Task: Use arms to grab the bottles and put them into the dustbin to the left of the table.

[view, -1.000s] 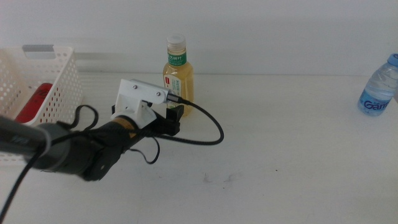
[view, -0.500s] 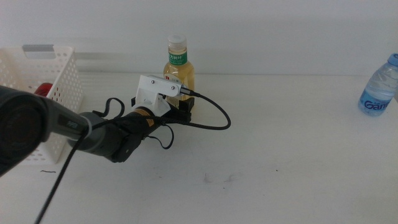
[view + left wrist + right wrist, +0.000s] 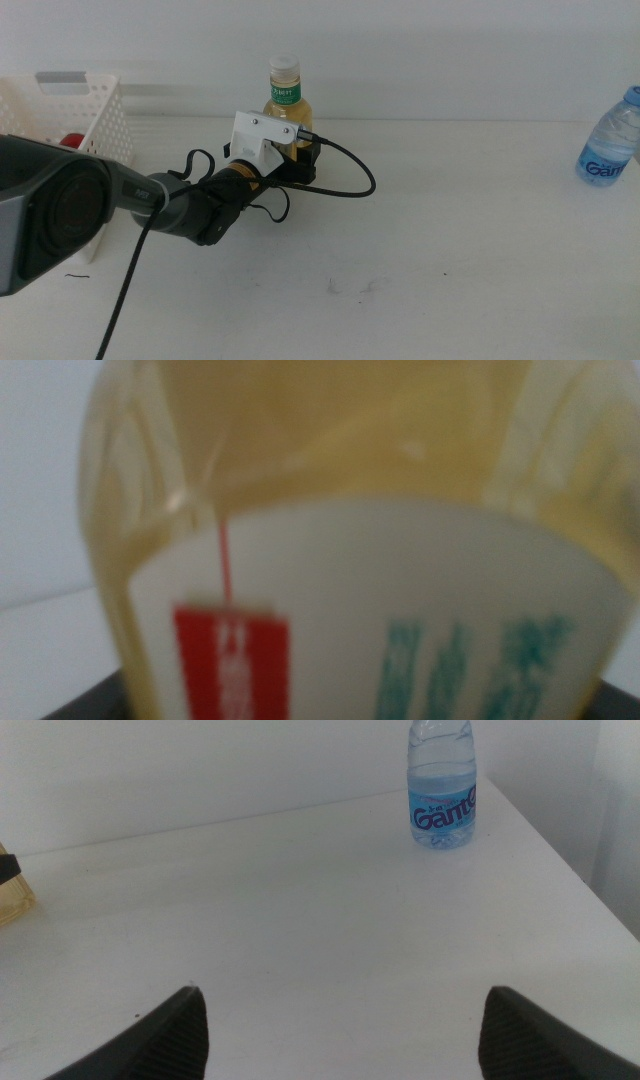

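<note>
The pale-yellow tea bottle (image 3: 285,102) with its white cap stands upright at the back middle of the table (image 3: 450,250). My left gripper (image 3: 303,163) is at the bottle's base, under the white housing (image 3: 260,140). In the left wrist view the tea bottle (image 3: 350,560) fills the picture, with the jaws only dark slivers at either side, apparently open around it. The clear water bottle (image 3: 608,140) stands at the far right. My right gripper (image 3: 350,1030) waits open and empty, well short of the water bottle (image 3: 442,785). A red can (image 3: 70,140) lies in the white dustbin (image 3: 95,110).
The dustbin stands on the table's left edge, just left of the working arm. A black cable (image 3: 350,185) loops from the housing over the table. Small dark scuff marks (image 3: 350,288) show near the middle front.
The left arm has stretched farther forward and right, bringing its gripper up against the tea bottle's base. The bottle has stayed upright in place. The water bottle has not moved.
</note>
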Robot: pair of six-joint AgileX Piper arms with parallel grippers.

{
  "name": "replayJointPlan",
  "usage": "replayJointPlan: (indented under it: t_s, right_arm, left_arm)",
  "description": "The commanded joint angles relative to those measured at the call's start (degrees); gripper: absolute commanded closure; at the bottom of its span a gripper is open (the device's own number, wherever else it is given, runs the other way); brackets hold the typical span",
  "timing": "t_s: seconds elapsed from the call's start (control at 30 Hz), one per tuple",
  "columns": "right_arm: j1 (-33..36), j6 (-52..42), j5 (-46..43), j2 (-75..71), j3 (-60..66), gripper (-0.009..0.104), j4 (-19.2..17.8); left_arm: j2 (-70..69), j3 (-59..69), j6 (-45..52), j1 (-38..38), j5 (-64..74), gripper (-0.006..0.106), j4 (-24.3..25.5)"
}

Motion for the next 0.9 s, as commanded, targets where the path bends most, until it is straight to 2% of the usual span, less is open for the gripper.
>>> replayJointPlan:
  t_s: [0.0, 0.2, 0.27, 0.33, 0.53, 0.63, 0.73, 0.87]
  right_arm:
    - [-0.5, -0.2, -1.0, -0.3, 0.2, 0.005, -0.9]
    - [-0.5, -0.2, -1.0, -0.3, 0.2, 0.005, -0.9]
    - [-0.5, -0.2, -1.0, -0.3, 0.2, 0.005, -0.9]
    - [-0.5, -0.2, -1.0, -0.3, 0.2, 0.005, -0.9]
    - [-0.5, -0.2, -1.0, -0.3, 0.2, 0.005, -0.9]
    - [-0.5, -0.2, -1.0, -0.3, 0.2, 0.005, -0.9]
    - [-0.5, -0.2, -1.0, -0.3, 0.2, 0.005, -0.9]
    - [-0.5, -0.2, -1.0, -0.3, 0.2, 0.005, -0.9]
  left_arm:
    - [0.7, -1.8, -0.7, 0.1, -1.2, 0.007, 0.6]
    - [1.7, -3.1, -1.6, 0.0, -0.1, 0.007, 1.6]
    - [1.7, -3.1, -2.7, 0.0, 0.5, 0.014, 1.5]
    - [1.5, -3.1, -2.4, 0.4, 1.6, 0.029, 1.9]
    - [-9.3, 1.7, -11.0, 0.2, 19.2, 0.103, 10.4]
    - [-20.5, 6.5, -17.2, -1.2, 33.2, 0.102, 13.9]
    - [-32.0, 10.4, -23.1, -3.6, 48.3, 0.102, 11.7]
    - [-44.9, 11.7, -21.8, -7.6, 69.2, 0.102, 8.9]
